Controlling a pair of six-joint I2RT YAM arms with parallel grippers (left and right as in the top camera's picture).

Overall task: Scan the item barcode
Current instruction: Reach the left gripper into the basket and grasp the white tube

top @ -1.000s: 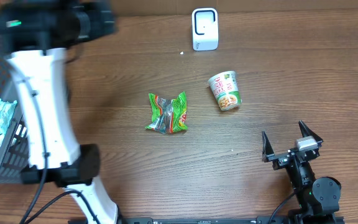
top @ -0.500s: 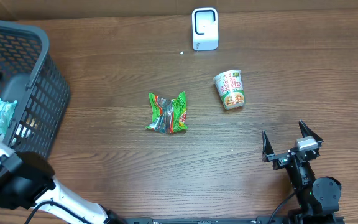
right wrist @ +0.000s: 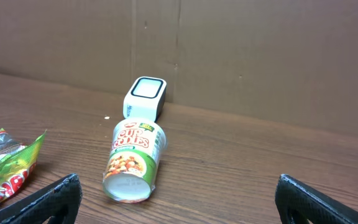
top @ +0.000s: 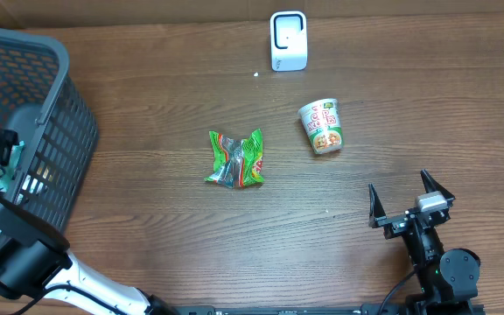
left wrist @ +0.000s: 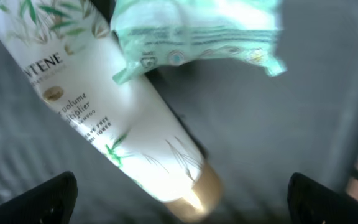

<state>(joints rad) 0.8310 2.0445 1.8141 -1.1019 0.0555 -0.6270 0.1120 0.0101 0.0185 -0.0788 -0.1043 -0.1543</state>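
The wooden table's far edge shows at the top of the overhead view, and the grey mesh basket (top: 64, 122) runs off its left edge. The left arm (top: 11, 254) reaches into it, which hides most of its contents from above. In the blurred left wrist view the left gripper (left wrist: 179, 199) shows only two dark fingertips in the bottom corners, spread wide and gripping nothing, above a white shampoo bottle (left wrist: 123, 124) and a mint-green packet (left wrist: 191, 31). The right gripper (top: 405, 199) rests near the front right edge, its jaws also wide apart and empty, with bare wood all around it. The noodle cup (top: 321, 128) lies on its side right of centre, its barcode not visible. The crumpled green snack bag (top: 235, 158) lies at the centre, well apart from it. The white scanner (top: 288, 40) stands at the far edge.
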